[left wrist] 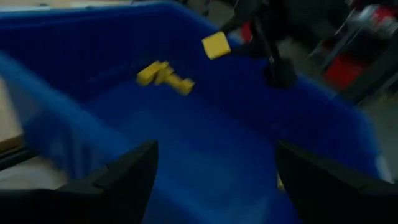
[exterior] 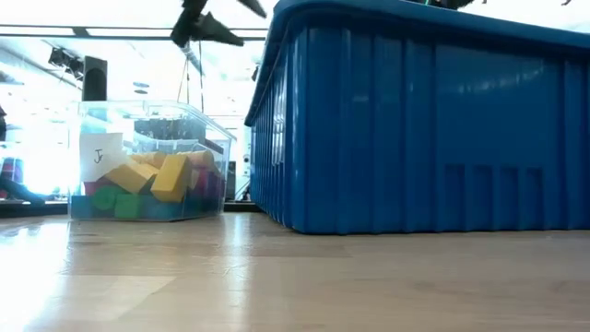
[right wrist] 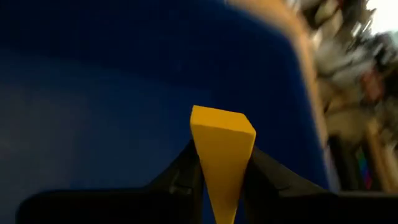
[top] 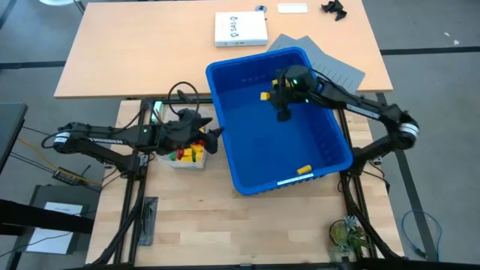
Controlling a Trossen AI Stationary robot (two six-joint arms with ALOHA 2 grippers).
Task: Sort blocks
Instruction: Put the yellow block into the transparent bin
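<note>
My right gripper (top: 271, 96) reaches into the large blue bin (top: 330, 161) near its far wall and is shut on a yellow block (top: 265, 96), which also shows in the right wrist view (right wrist: 222, 146) and the left wrist view (left wrist: 216, 45). My left gripper (top: 216, 133) is open and empty, above the bin's left rim and beside the small clear tub (top: 187, 156). Another yellow block (top: 304, 170) lies on the bin floor near the near right corner. A yellow piece (left wrist: 165, 76) lies on the bin floor. The tub (exterior: 147, 166) holds several yellow, green, red and blue blocks. My right gripper pinches the yellow block by two opposite sides (right wrist: 208, 168) between its two fingers. The block sticks out past the fingertips, its free end (right wrist: 222, 121) forward. The fingers slant down from the table's right side. The block is lifted clear of the bin floor.
The blue bin (exterior: 424, 120) stands on the light wooden table, with the tub close to its left wall. A white box (top: 240, 28) and grey sheets (top: 337, 67) lie on the far table behind the bin.
</note>
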